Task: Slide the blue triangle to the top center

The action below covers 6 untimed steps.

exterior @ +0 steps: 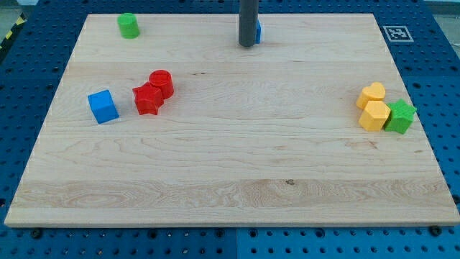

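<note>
The blue triangle (258,32) sits near the view's top centre of the wooden board (230,165). Only a thin blue sliver of it shows, at the right side of the rod. My tip (246,45) rests on the board right against the block's near side and hides most of it.
A green cylinder (129,25) stands at the top left. A blue cube (103,106), a red star (147,98) and a red cylinder (162,83) sit at the left. A yellow heart (372,93), a yellow hexagon (374,115) and a green star (399,116) cluster at the right.
</note>
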### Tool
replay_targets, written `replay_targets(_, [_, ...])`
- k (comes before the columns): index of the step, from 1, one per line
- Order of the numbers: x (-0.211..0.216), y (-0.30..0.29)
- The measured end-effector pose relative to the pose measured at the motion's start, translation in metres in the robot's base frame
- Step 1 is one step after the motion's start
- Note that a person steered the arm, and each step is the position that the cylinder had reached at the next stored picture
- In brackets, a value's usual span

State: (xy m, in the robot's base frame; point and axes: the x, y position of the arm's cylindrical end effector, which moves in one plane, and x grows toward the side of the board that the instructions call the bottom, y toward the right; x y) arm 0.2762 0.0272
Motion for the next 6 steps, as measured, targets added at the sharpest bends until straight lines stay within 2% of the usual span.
replay_targets(1, [-0.001, -0.006])
replay_targets(3, [0.024, 0.053])
replay_targets(5, [-0.008, 0.064])
replay_targets(6, [-0.013, 0.041])
